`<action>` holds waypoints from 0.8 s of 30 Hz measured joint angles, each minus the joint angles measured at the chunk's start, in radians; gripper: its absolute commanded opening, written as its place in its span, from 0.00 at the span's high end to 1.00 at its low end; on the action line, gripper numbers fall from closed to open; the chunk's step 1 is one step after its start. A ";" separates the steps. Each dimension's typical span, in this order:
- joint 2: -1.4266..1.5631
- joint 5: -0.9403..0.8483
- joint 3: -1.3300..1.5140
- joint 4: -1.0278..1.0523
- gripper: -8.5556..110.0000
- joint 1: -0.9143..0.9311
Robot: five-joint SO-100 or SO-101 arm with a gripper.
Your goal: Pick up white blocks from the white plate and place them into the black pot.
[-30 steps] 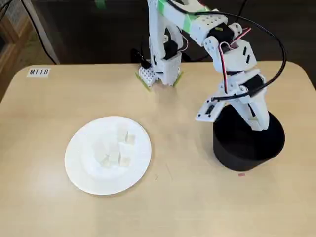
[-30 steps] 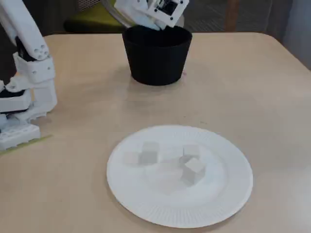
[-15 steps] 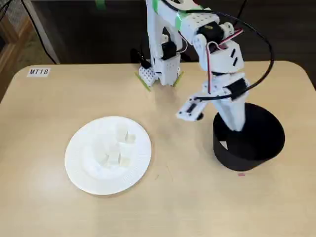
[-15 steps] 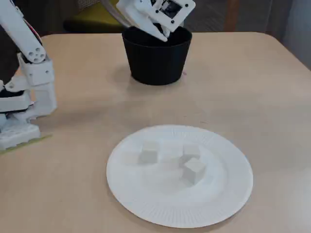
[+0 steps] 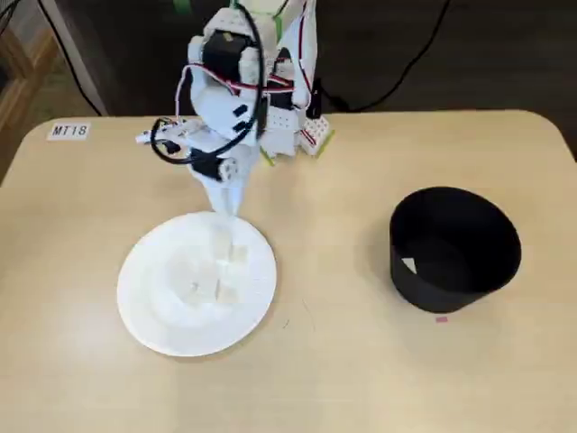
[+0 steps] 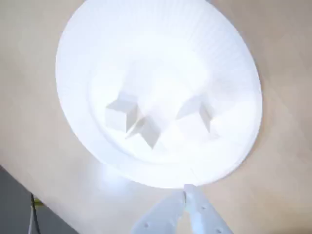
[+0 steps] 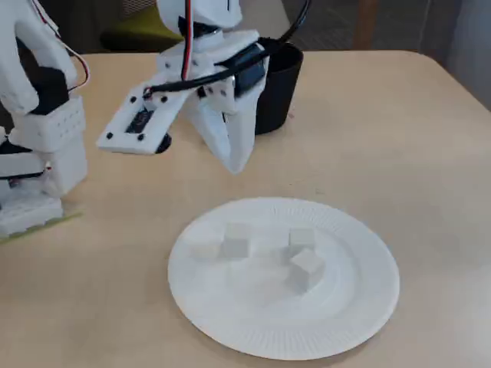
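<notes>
The hand hovers above the far rim of the white plate, its two fingers drawn together to a point and holding nothing, which suggests it is between grasps, not mid-carry. In the wrist view the closed tips enter at six o'clock, just off the plate's edge, with three white blocks clear near the plate's centre, spread left to right just below it, the left two touching; washed-out patches may hide more. The touching pair leaves no room for a finger between them. In a fixed view the black pot stands on the table well apart from the plate, toward three o'clock, with a pale speck inside, possibly a block already delivered.
</notes>
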 measured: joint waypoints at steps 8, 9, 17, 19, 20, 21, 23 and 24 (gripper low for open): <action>-0.488 -0.046 -0.537 0.229 0.72 0.055; -0.512 -0.054 -0.571 0.227 0.70 0.061; -0.612 -0.078 -0.620 0.256 0.65 0.094; -0.632 -0.080 -0.620 0.249 0.65 0.095; -0.637 -0.081 -0.620 0.239 0.66 0.095; -0.644 -0.081 -0.620 0.232 0.66 0.094; -0.658 -0.081 -0.620 0.215 0.66 0.092; -0.667 -0.081 -0.620 0.209 0.66 0.092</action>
